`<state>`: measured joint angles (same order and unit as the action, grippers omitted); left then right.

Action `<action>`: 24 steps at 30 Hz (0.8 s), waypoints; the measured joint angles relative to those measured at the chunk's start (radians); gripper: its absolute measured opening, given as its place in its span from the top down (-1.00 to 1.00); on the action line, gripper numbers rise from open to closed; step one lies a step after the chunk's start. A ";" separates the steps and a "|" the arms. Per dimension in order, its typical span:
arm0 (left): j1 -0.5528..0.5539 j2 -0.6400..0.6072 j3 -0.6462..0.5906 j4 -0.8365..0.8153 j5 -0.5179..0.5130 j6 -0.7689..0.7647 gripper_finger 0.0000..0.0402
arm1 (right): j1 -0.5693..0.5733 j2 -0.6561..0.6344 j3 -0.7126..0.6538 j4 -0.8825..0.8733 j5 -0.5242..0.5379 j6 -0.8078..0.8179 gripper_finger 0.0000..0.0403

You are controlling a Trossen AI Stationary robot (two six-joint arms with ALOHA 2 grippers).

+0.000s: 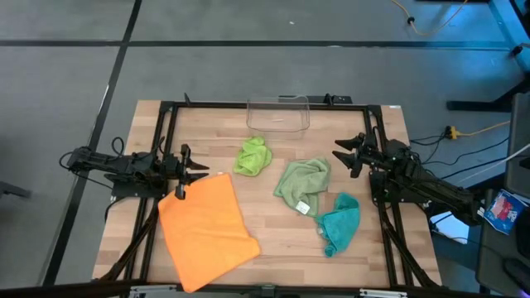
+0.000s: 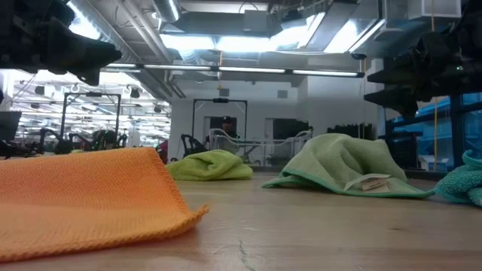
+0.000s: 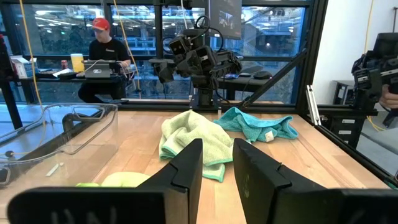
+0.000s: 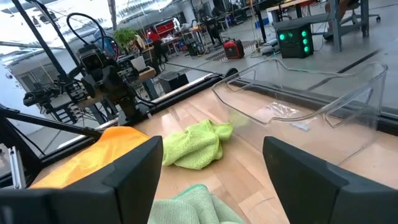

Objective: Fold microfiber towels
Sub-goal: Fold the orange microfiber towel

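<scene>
Several microfiber towels lie on the wooden table. The orange towel (image 1: 207,228) is spread flat at the near left. The lime green towel (image 1: 252,156) sits bunched near the middle. The pale sage towel (image 1: 302,184) is crumpled, with its white tag (image 1: 304,207) at its near edge. The teal towel (image 1: 339,222) lies crumpled at the near right. My left gripper (image 3: 217,168) hangs level over the table's left edge above the orange towel's far corner, its fingers slightly apart with nothing between them. My right gripper (image 4: 211,180) hangs at the right edge, wide open and empty.
A clear plastic bin (image 1: 278,114) stands at the table's far edge, behind the lime towel. A black frame (image 1: 166,108) runs around the tabletop. Bare wood shows between the towels and along the near edge. A person (image 3: 102,50) sits at a desk beyond the table.
</scene>
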<state>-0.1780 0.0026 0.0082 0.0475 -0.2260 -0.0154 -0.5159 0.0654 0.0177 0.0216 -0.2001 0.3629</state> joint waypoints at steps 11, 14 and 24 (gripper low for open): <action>0.000 0.000 0.000 0.006 0.000 0.000 0.59 | 0.000 0.000 0.000 0.000 -0.001 0.000 -0.39; 0.000 0.000 0.000 0.007 0.000 0.000 0.59 | 0.000 0.000 0.000 0.000 -0.002 0.000 -0.39; 0.000 0.000 0.000 0.010 0.000 -0.001 0.59 | 0.000 0.000 0.000 0.001 -0.002 -0.004 -0.39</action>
<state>-0.1780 0.0025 0.0082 0.0578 -0.2260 -0.0160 -0.5159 0.0654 0.0177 0.0223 -0.2024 0.3588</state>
